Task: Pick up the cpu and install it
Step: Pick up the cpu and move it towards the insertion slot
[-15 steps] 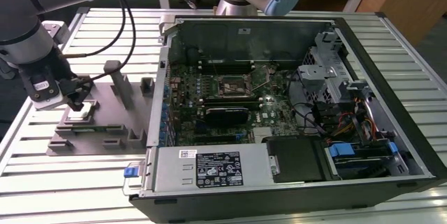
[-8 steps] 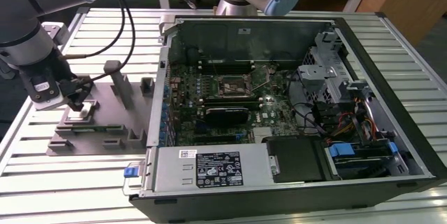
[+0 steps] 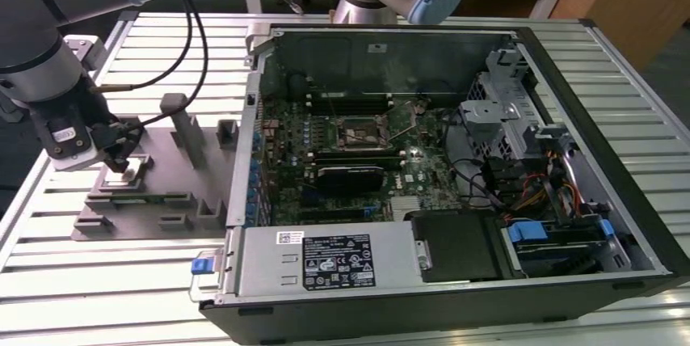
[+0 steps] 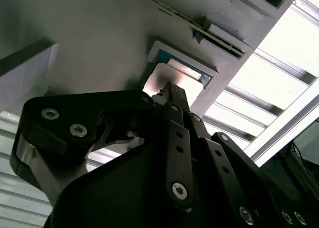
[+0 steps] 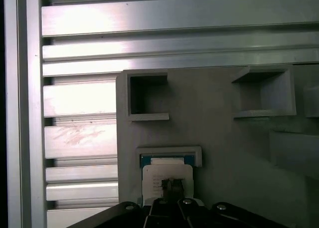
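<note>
Arm (image 3: pixel 48 55): single, grey, blue joint caps; at exterior view's left, wrist pointing down. End effector (image 3: pixel 121 152): black linkage type, held low, fingertips (image 5: pixel 168 187) pressed together.

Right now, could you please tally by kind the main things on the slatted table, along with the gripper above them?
cpu: 1
grey fixture: 1
open computer case: 1
gripper, right over the cpu: 1
Total: 4
</note>
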Available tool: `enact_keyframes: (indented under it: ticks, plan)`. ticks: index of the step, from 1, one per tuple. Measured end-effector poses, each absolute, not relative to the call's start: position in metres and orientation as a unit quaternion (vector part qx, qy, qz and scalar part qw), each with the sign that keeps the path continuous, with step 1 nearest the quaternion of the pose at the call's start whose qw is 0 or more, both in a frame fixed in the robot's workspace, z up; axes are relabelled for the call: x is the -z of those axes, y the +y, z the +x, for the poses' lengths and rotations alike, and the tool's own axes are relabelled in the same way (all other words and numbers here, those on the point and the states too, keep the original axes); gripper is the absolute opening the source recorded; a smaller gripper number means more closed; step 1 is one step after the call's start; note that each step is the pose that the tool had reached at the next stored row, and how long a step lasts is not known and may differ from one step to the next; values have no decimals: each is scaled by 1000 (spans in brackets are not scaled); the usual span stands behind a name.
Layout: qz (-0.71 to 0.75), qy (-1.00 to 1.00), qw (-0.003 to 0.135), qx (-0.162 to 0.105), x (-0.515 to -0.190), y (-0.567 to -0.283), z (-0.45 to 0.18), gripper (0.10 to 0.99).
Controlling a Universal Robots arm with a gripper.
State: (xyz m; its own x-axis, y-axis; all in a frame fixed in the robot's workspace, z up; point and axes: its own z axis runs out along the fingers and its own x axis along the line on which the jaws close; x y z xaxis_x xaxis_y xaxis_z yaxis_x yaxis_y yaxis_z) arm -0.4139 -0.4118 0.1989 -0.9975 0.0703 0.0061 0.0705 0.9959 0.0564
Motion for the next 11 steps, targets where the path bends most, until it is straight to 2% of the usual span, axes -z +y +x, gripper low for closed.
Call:
enact_keyframes:
  ticks: [1,2,4,5,7,8,10,11]
  plan:
    - [-35,-999,2,28,-199,-412,-414,169]
    - [-35,-999,2,28,-199,-412,-414,169]
    - [-35,-999,2,28,-199,-412,-414,294]
    - [-35,-999,2,28,-199,-412,-414,294]
    - [-35,-999,2,28,-199,-412,-414,408]
    - [-35,-999,2,28,-199,-412,-414,408]
    - [-35,-999,2,28,-199,-412,-414,525]
    - [-35,-999,2,28,-199,-412,-414,525]
